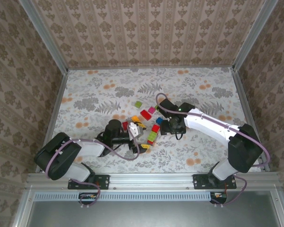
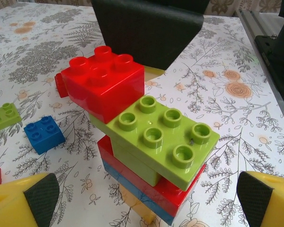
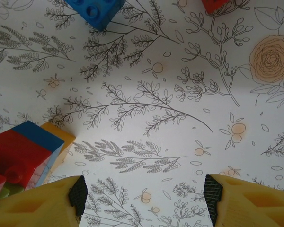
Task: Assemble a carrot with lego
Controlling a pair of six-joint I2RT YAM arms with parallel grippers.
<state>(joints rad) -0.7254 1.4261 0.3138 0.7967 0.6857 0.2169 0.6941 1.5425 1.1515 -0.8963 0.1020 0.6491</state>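
Clearly lopsided, the lego stack (image 2: 151, 142) stands mid-desk before the left fingers (image 2: 40, 198), spread wide and empty. The right fingers (image 3: 236, 203), also apart, hover over bare desk (image 3: 146, 94) beside it; an off-centre squeeze could twist the overhanging green brick (image 2: 165, 135) loose or topple everything.

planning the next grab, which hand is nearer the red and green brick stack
Left. The left hand is open with the brick stack between its fingers; the right hand hangs over bare table with the stack just outside one fingertip.
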